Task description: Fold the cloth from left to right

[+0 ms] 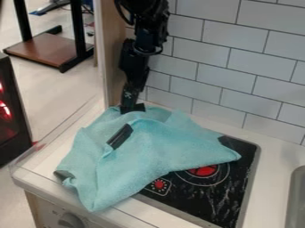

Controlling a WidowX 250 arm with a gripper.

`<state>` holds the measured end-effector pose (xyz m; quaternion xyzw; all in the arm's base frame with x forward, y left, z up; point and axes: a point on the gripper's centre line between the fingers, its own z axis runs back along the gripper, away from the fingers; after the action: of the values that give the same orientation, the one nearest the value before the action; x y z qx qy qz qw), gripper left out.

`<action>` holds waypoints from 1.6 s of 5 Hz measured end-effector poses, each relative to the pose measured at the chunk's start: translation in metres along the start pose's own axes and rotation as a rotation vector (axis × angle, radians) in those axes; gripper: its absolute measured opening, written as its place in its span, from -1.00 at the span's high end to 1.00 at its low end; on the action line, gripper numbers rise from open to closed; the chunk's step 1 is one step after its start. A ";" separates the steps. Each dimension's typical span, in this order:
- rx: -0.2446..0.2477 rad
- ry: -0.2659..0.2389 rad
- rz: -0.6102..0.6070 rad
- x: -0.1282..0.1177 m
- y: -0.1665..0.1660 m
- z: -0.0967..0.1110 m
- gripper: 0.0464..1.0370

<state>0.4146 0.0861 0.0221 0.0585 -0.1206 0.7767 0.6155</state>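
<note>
One cloth [149,153], pale blue-green, sprawls from the left to the centre of the frame, partly on the counter [271,153] and partly over the stove [223,193]. Its right corner lies across the stove near a red burner [205,171], and its lowest point hangs at the counter's front edge, lower left of centre.

The arm [134,62] comes down from the top edge of the frame, left of centre, to the cloth's rear edge. The gripper [121,136] is partly hidden by the cloth, which drapes across it, so I cannot tell whether it is grasping fabric or has released it.

The fold looks partway along at best. Ridges and loose overlaps run through the middle, but there is no clean crease and no left edge laid over the right one. What seems left is to carry the left side across, lay it down near the right corner, flatten the rumples and free the gripper.
</note>
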 end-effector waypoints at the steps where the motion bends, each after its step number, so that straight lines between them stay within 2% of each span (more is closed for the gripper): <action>1: 0.078 0.022 0.044 -0.007 0.002 -0.009 -0.92; 2: 0.140 0.072 0.096 -0.014 0.006 -0.006 -0.92; 3: 0.165 0.100 0.098 -0.018 0.008 -0.004 -0.92; 4: 0.180 0.101 0.089 -0.020 0.010 -0.010 -0.92; 6: 0.167 0.063 0.077 -0.015 0.008 -0.014 -0.87; 7: 0.153 0.047 0.070 -0.012 0.006 -0.016 -0.67; 8: 0.139 0.034 0.071 -0.010 0.004 -0.016 -0.09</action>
<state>0.4140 0.0800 0.0040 0.0836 -0.0577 0.8054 0.5839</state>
